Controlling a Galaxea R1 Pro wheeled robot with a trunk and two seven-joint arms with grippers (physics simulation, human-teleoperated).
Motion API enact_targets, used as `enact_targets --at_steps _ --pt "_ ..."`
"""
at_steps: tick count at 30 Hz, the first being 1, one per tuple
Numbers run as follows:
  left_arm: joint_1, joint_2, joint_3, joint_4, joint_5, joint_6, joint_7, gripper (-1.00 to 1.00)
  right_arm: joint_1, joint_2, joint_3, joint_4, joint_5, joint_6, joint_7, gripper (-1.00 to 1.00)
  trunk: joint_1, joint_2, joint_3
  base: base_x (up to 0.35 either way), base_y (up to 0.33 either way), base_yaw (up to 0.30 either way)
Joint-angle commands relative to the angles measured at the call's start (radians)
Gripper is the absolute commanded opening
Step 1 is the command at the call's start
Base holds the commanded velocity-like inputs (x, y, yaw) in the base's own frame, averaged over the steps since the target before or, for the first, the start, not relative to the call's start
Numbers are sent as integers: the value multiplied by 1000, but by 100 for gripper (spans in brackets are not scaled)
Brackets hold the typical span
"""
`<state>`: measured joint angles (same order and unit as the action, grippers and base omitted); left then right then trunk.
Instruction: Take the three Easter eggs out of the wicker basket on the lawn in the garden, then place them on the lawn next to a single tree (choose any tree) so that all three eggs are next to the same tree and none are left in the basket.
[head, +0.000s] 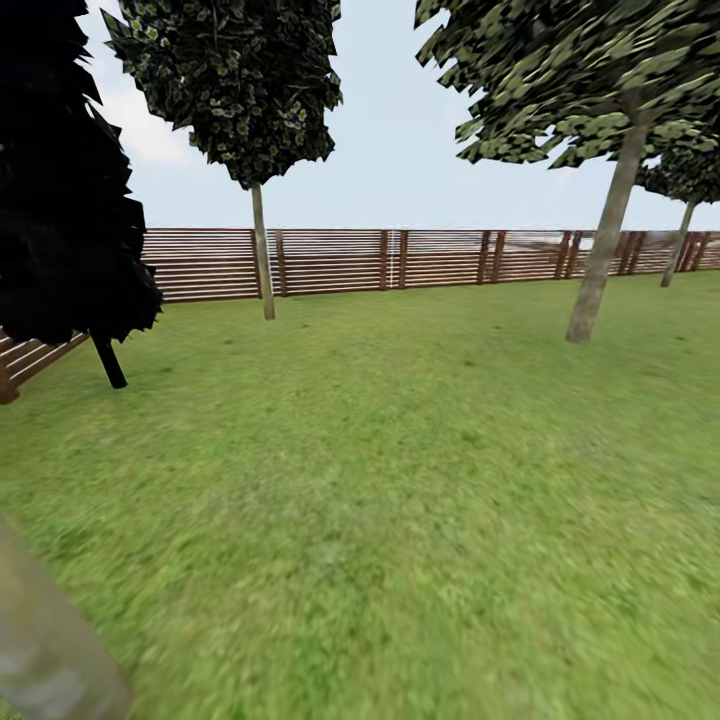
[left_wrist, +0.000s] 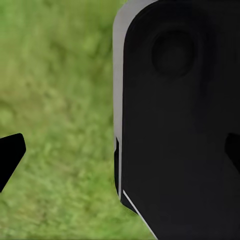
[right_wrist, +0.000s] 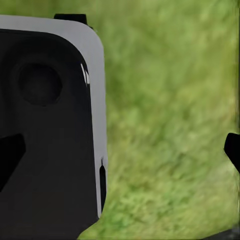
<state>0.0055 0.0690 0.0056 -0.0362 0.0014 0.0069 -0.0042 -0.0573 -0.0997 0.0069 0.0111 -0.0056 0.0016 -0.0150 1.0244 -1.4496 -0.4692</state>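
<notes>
Where the lawn runs back to the slatted fence, a grey-trunked tree stands at the right and a black tree at the left. In each wrist view, grass lies between the dark fingers, which stand wide apart holding nothing, beside the robot's black body.
</notes>
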Motion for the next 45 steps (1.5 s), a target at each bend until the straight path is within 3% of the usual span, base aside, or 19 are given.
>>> enact_targets --at_steps 1,15,28,45 --pt "1 0 1 -2 0 1 0 100 -1 0 1 1 -1 0 -2 100 1 0 -1 332 0 290" --pt "1 0 1 -2 0 1 0 100 -1 -2 4 1 3 0 0 100 1 0 -1 333 0 116" --pt "1 0 1 -2 1 2 0 100 -1 -2 5 1 8 -2 0 100 1 0 -1 335 0 -209" --pt "1 1 1 -4 1 2 0 100 -1 -2 4 1 3 0 0 100 1 0 -1 336 0 -16"
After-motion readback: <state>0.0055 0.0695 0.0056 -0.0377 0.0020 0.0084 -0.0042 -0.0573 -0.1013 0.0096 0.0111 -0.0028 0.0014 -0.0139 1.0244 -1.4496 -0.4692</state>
